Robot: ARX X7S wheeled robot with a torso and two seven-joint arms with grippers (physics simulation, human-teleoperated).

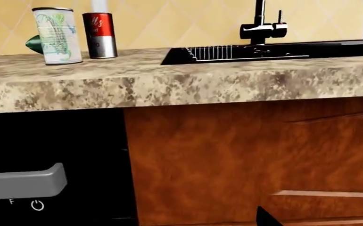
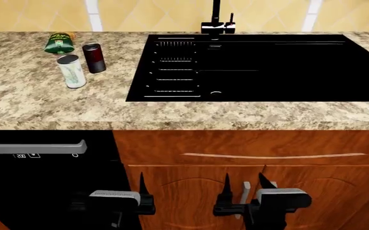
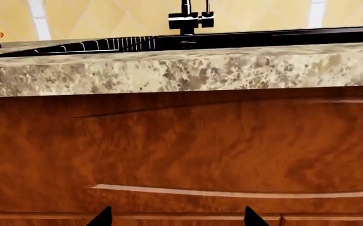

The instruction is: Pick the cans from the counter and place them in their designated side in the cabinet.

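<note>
Two cans stand upright at the counter's (image 2: 31, 96) back left: a white can (image 2: 72, 71) with green print and, just behind it, a dark can (image 2: 94, 58) with a red top and a silvery bottom. In the left wrist view the white can (image 1: 57, 35) and the dark can (image 1: 100, 35) stand side by side on the counter (image 1: 169, 80). Both grippers hang low, below the counter edge and far from the cans, in front of the wooden cabinet (image 2: 191, 201). My left gripper (image 2: 121, 187) is open and empty. My right gripper (image 2: 245, 184) is open too, with nothing between its fingers.
A green chip bag (image 2: 59, 43) lies behind the cans. A black sink (image 2: 261, 67) with drainer ribs and a faucet (image 2: 216, 21) fills the counter's right part. A black dishwasher (image 2: 37, 182) with a grey handle (image 2: 34, 147) sits left of the cabinet doors.
</note>
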